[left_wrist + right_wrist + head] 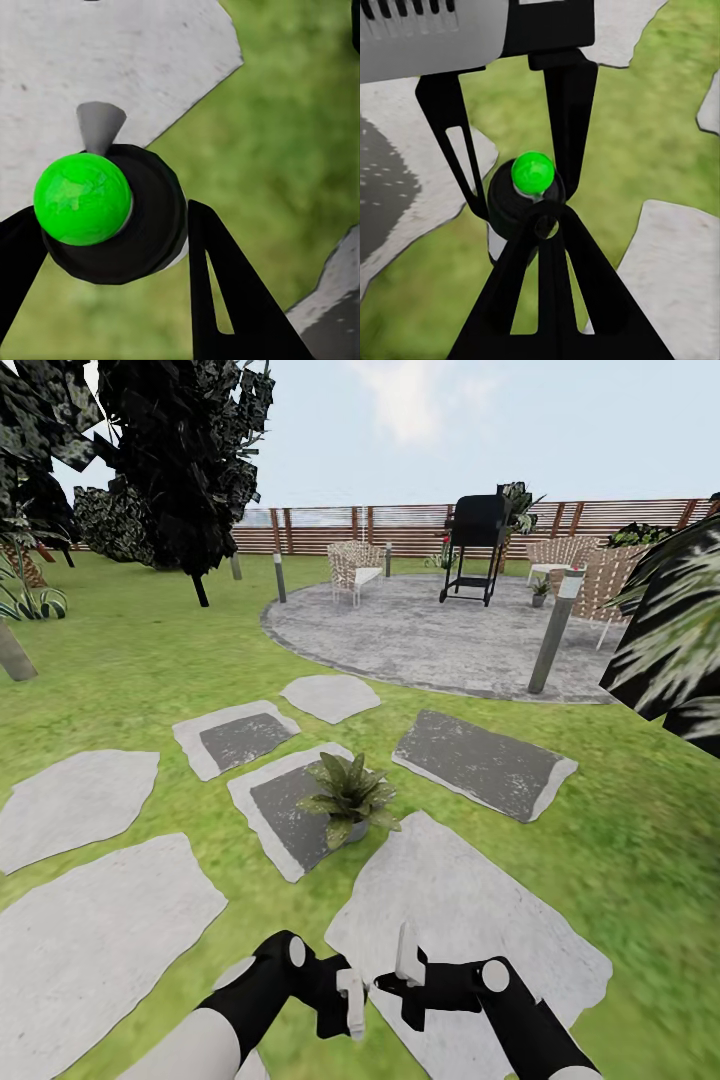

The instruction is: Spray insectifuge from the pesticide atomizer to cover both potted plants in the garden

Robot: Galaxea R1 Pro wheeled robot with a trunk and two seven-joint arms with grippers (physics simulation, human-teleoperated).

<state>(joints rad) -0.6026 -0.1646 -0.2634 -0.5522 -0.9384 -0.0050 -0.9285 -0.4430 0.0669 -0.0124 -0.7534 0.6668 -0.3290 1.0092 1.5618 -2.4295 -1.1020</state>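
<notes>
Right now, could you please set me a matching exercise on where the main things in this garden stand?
Things:
1. slim green-topped atomizer bottle
2. low green leafy plant in a grey pot
3. black wheeled grill
4. brown slatted wooden fence

Places:
A. on the round grey stone patio
B. behind the lawn, far side
C. between the left gripper jaws
D. on a pale stepping stone

Pairs: 1-C, 2-D, 3-A, 4-B

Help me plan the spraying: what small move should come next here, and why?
Probably ease forward toward the potted plant. The left pincer is shut on the pesticide atomizer, but the plant sits ahead on a stepping stone, apart from both arms. The right pincer hovers right by the spray head.
</notes>
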